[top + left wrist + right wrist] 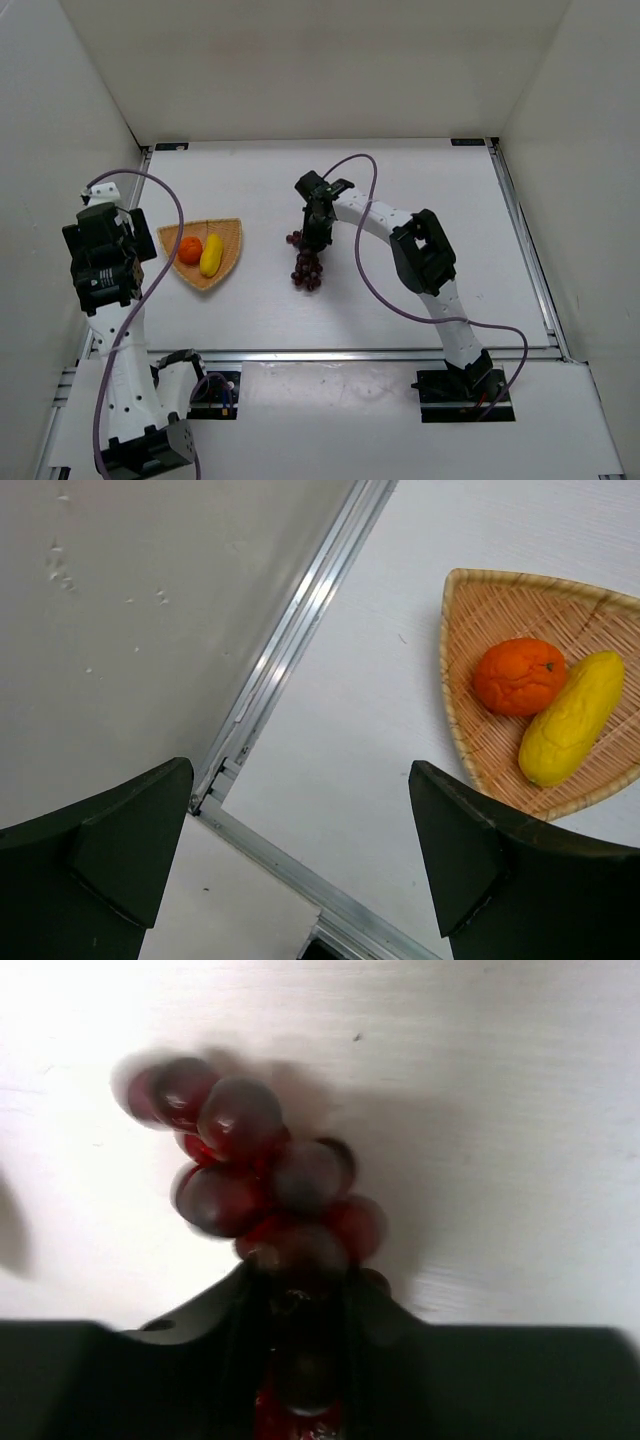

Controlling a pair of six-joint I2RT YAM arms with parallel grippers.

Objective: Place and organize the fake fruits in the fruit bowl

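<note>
Now I'm pinching the grapes (307, 270) with my right gripper (317, 237), left gripper (300, 850) open. Held by few berries, they're risking slipping.

Top cam: high, behind arm bases, looks down on whole table (400, 190); left wrist cam: mid range, looks down past own fingers (470, 860) at table edge + basket (480, 610); right wrist cam: v. close on grapes (240, 1120), blurred; top view shares basket, grapes w/ wrist cams.
</note>
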